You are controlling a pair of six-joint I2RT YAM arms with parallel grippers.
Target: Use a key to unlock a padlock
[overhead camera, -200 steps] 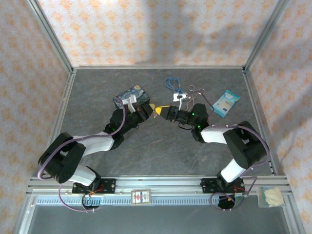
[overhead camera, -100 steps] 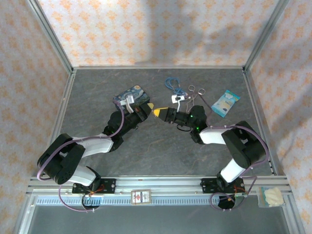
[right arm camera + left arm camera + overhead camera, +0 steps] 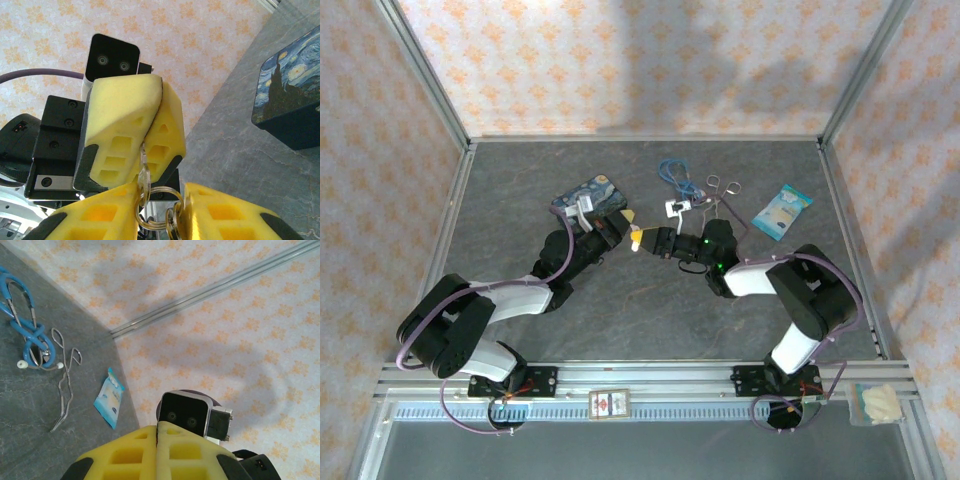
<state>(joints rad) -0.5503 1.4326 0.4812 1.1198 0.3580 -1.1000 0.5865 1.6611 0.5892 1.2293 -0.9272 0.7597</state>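
- The left gripper (image 3: 150, 120) had its yellow jaws pressed tight together. The top end of the key (image 3: 143, 172) was tucked into the crack between them.
- The key hung down from that grip, thin and silvery, with a metal ring (image 3: 152, 200) looped at its bottom end.
- The right gripper (image 3: 160, 192) faced the left one, tip to tip. Its jaws stood a little apart, one on each side of the key and the ring. I cannot tell if they were squeezing the ring or only sitting beside it.
- From above, the two grippers met over the middle of the table (image 3: 620, 310), so the key was there too — between the two arms.
- A blue painted tin (image 3: 592, 196) sat on the table just left of that meeting spot, close by the left arm.
- Farther back lay a blue stethoscope (image 3: 670, 172). A metal tool (image 3: 720, 190) with ring handles lay just right of it.
- A blue and white packet (image 3: 782, 210) lay farther right, apart from the tool and well away from the key.
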